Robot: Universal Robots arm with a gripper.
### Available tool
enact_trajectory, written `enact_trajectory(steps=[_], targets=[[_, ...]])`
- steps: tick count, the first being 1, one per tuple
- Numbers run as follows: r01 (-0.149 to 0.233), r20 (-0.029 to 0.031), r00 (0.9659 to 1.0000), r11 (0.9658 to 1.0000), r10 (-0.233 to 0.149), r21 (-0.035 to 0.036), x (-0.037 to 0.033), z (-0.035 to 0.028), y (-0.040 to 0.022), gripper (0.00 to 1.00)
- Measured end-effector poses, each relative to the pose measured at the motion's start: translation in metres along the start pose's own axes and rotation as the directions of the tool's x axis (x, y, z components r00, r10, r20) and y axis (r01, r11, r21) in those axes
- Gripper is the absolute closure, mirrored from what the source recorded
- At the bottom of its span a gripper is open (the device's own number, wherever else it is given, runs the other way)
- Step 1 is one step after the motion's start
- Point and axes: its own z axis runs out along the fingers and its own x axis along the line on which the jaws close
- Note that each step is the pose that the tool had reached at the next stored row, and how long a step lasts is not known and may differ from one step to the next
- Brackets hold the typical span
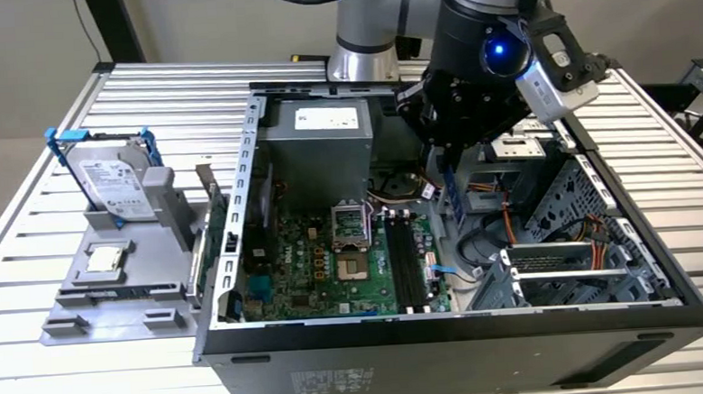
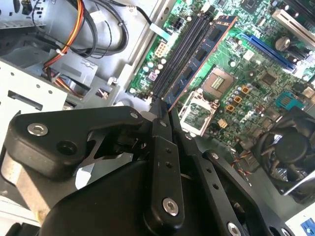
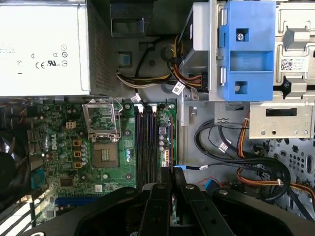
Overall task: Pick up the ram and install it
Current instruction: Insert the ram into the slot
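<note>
Ram (image 2: 199, 55), long, narrow and dark blue with a row of chips: you see one end pinched between the closed gripper (image 2: 165, 105), held over the memory slots (image 1: 406, 266) inside the open computer case (image 1: 455, 336). Beside it, a grey tray (image 1: 116, 304) carries the upright hard drive (image 1: 116, 182) and the processor chip (image 1: 105, 258).

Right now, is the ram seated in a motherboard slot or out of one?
Out. In the second wrist view the gripper holds the ram by one end, its copper-coloured edge showing bare beside the black memory slots.
</note>
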Motion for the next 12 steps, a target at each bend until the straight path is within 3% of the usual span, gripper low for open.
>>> enact_trajectory(steps=[12], targets=[[-0.012,-0.0001,0.9999,0.9999,0.012,0.0005,0.0006,0.0217,0.0002,1.00]])
